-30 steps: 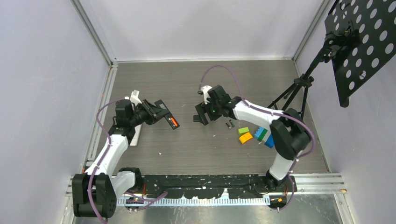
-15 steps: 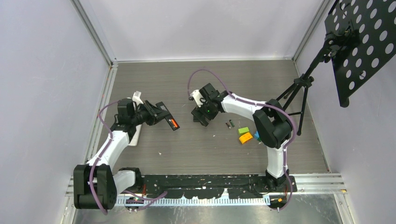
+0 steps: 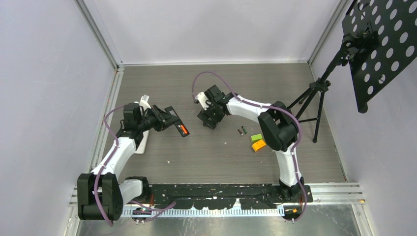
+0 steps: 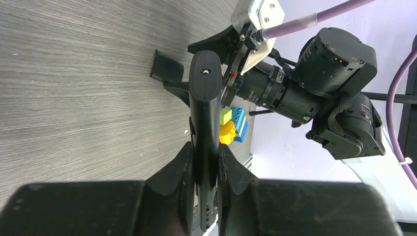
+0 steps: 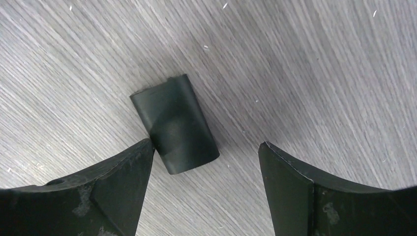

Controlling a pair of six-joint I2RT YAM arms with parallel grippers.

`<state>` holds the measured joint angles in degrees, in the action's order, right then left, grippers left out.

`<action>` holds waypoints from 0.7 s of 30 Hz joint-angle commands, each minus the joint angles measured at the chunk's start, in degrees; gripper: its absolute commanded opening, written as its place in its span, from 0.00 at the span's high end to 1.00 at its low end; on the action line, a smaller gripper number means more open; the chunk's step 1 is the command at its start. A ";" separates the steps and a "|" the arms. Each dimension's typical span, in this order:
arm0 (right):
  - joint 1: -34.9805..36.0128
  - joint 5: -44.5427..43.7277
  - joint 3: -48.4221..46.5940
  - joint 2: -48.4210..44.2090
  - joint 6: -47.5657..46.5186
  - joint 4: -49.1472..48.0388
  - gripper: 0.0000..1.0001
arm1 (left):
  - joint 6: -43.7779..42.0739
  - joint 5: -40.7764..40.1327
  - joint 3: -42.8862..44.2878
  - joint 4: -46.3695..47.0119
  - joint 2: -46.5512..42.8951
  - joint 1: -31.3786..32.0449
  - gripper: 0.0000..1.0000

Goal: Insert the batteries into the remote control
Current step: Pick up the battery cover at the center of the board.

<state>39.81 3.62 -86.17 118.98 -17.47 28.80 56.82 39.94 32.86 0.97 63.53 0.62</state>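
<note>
Batteries [image 3: 244, 130] near right claw [image 3: 208, 122], not touching

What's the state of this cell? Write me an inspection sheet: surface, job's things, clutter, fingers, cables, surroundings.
Surface: grey wood-grain tabletop.
Job's things: black plastic remote control, orange battery in its bay; two small dark cylindrical batteries loose; black curved battery cover lying flat.
Clutter: green block, orange block, blue block, white oblong object under left arm.
Fingers: left fingers shut on remote; right fingers open, straddling cover.
Cables: purple cables looped along both arms.
Surroundings: black tripod, perforated black panel.
</note>
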 commanded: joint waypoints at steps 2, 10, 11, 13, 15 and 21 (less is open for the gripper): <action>-0.14 -1.30 -2.80 2.69 -0.15 0.16 0.19 | 0.25 1.89 2.19 1.79 -1.53 -0.36 1.00; -2.12 4.36 -5.39 4.89 3.40 4.75 0.37 | -0.37 1.87 2.05 0.67 -2.56 -0.36 1.00; -2.17 4.38 -5.41 4.98 3.74 5.40 0.39 | -0.39 1.89 2.09 0.66 -2.53 -0.36 1.00; -2.19 4.51 -5.13 4.86 4.25 6.18 0.40 | -0.39 1.89 2.07 0.66 -2.45 -0.36 1.00; -2.20 4.78 -4.73 4.63 4.54 6.73 0.42 | -0.39 1.97 2.03 0.76 -2.29 -0.36 1.00; -2.20 3.81 -5.00 4.16 4.56 9.06 0.61 | -0.35 2.13 1.58 1.53 -2.05 -0.36 1.00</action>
<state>37.71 7.64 -90.87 122.04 -13.96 32.40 56.75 40.18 32.86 0.58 62.43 0.62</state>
